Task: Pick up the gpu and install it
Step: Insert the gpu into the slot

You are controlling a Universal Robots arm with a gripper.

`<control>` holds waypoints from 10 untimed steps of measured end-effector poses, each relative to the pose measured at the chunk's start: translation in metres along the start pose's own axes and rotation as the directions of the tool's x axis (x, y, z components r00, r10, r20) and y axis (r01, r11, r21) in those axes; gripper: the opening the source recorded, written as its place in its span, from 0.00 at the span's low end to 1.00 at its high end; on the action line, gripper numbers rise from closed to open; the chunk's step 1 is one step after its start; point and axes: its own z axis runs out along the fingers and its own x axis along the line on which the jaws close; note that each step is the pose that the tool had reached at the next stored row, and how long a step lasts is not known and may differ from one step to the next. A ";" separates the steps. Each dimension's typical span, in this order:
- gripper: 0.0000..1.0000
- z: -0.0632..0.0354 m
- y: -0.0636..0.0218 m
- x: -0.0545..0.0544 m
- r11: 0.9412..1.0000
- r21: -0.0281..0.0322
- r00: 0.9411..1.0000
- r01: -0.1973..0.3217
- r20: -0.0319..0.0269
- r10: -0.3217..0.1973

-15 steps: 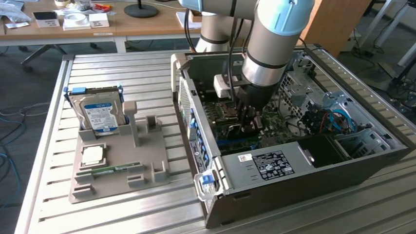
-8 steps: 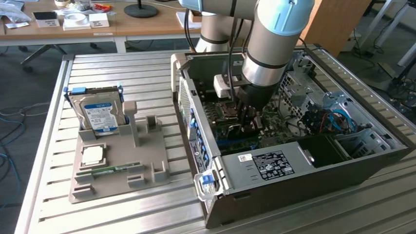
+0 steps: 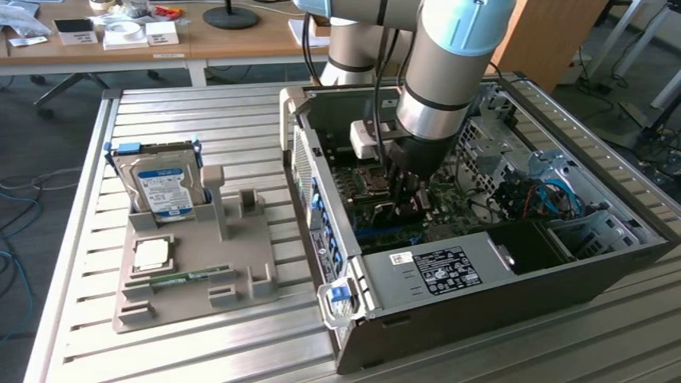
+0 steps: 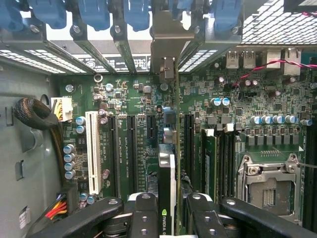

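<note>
Table of metal slats carries an open case and, well apart at the exterior view's left, a grey tray with a hard drive upright. The arm reaches down into the case over the motherboard. The gripper has its jaws narrowed onto the gpu, which is held edge-on just above the slots, with its bracket at the rear openings.

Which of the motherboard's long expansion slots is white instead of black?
The white slot at the end of the row, next to the blue capacitors. The black slots lie nearer the gpu.
</note>
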 end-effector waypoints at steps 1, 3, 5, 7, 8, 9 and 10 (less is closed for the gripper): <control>0.27 0.0000 0.0000 0.000 1.000 0.000 1.000 0.000 0.000 0.000; 0.27 -0.0001 0.0000 0.000 1.000 0.000 1.000 0.000 0.000 0.000; 0.27 -0.0003 0.0001 0.000 1.000 0.000 1.000 0.000 0.005 0.000; 0.27 -0.0002 0.0001 0.000 1.000 -0.001 1.000 0.000 0.007 0.000; 0.27 -0.0002 0.0001 0.000 1.000 -0.001 1.000 0.000 0.008 0.000; 0.27 -0.0001 0.0001 0.000 1.000 0.000 1.000 0.000 0.008 0.000; 0.27 0.0000 0.0000 0.000 1.000 0.000 1.000 0.000 0.008 0.000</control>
